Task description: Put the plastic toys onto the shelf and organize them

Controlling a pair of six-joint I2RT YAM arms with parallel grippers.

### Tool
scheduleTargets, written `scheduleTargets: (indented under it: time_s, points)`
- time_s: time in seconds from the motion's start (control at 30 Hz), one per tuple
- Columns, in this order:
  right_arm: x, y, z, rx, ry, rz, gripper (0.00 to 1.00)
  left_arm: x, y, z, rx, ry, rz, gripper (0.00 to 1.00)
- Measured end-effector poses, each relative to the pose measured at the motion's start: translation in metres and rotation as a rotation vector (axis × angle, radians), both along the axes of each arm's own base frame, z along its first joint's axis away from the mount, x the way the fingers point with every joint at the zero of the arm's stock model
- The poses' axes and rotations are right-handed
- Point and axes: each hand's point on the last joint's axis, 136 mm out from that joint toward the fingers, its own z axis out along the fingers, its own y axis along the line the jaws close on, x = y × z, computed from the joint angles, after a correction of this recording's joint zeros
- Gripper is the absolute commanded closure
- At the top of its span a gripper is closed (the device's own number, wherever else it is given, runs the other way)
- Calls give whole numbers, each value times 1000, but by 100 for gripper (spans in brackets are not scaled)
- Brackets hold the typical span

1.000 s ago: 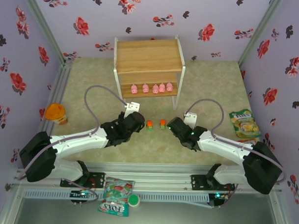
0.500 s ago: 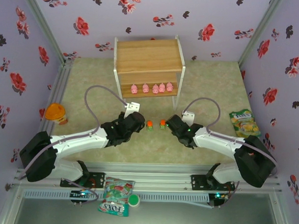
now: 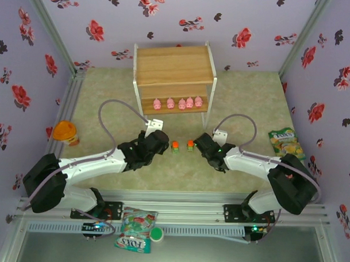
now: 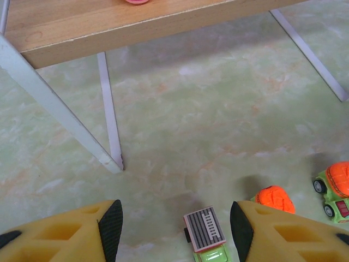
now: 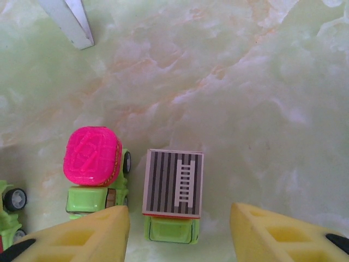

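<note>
striped-top car (image 5: pixel 173 191) stands mid-tabletop (image 5: pixel 256 82), nearward of the shelf (image 3: pixel 174 65), long axis in line with the fingers. right end effector (image 5: pixel 179 218) straddles it, released, with a gap on each side. pink-top car (image 5: pixel 94 164) sits just beside one finger; bare tabletop lies opposite. left end effector (image 4: pixel 173 221) is likewise released.

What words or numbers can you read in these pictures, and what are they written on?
"FOX'S": on the red-and-green candy bag at the bottom of the top view.
Yellow-green candy bag on the right: print too small to read.
Grey-topped toy car: stripes and a ladder-like pattern, no letters.
Orange-lidded jar: no readable label.
</note>
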Motion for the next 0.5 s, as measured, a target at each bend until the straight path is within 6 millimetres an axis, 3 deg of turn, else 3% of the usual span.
scheduleTargets:
  time_s: [0.5]
  points:
    - [6,3,-10,23,5,-9,54,0,-2,-8,8,24,-9,41]
